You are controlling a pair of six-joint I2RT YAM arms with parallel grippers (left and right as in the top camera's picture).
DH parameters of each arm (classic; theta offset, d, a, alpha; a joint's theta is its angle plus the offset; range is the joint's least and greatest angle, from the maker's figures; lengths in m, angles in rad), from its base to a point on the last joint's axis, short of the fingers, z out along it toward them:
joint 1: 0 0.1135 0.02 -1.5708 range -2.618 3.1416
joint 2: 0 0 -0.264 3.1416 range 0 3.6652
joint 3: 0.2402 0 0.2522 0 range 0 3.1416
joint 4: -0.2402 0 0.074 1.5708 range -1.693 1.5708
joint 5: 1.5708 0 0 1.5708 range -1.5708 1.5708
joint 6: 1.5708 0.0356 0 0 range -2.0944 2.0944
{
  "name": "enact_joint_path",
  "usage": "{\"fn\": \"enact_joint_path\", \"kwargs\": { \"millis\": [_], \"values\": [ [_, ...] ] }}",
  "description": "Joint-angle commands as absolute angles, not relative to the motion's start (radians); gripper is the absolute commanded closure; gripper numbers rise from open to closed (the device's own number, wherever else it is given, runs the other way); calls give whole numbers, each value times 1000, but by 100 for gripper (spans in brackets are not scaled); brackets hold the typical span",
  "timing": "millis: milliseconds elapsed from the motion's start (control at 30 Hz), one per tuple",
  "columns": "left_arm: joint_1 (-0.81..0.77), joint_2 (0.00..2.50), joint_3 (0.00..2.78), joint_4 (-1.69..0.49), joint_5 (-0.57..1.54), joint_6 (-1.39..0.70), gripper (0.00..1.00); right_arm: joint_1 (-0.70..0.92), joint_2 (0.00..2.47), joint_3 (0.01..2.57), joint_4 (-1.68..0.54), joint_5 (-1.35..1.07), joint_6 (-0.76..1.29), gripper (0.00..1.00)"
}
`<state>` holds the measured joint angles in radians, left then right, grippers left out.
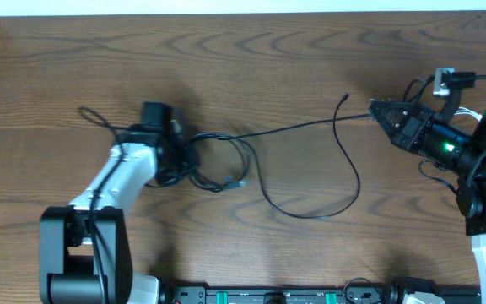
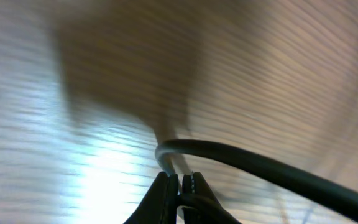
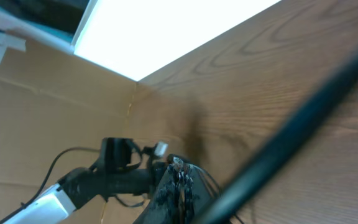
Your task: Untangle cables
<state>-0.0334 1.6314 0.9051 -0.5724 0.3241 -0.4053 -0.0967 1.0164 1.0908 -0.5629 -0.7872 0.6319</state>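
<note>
cables [image 1: 296, 127] on table [image 1: 268, 51], bunched toward left

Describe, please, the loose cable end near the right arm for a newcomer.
Find the right gripper on the right of the table. Left of its tip, a thin black cable end lies free; the taut cable beside it enters the jaws.

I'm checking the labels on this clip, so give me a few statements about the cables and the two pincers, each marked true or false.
1. A black cable runs stretched from the tangle to the right pincer. True.
2. The left pincer is wide open over bare wood. False: the left wrist view shows it shut on a dark cable.
3. A loose cable loops across the middle of the table. True.
4. The table is covered with a white cloth. False: it is bare brown wood.
</note>
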Motion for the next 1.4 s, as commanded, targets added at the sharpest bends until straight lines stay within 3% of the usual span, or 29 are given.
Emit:
{"fn": "enact_joint_path", "kwargs": {
  "millis": [0, 400, 667, 1033, 1200, 1267, 1300, 1367],
  "values": [
    [97, 1621, 900, -598, 271, -397, 92, -145, 1002, 1101, -557, -770, 593, 99],
    [397, 1621, 881, -661, 286, -416, 92, -154, 1007, 1101, -551, -761, 589, 99],
    [393, 1621, 875, -646, 328, -389, 92, -154, 1077, 1101, -609, -726, 530, 99],
    [394, 1621, 875, -647, 189, -436, 92, -164, 1293, 1148, -843, -561, 416, 99],
    [394, 1621, 874, -655, 190, -435, 88, -167, 1406, 1236, -978, -364, 338, 99],
    [392, 1621, 872, -655, 197, -435, 83, -167, 1439, 1262, -1013, -301, 326, 99],
    [389, 1621, 871, -655, 203, -435, 59, -167, 1453, 1269, -1021, -283, 322, 99],
    [380, 1621, 870, -654, 220, -434, 31, -169, 1471, 1270, -1025, -264, 319, 99]
  ]
}}
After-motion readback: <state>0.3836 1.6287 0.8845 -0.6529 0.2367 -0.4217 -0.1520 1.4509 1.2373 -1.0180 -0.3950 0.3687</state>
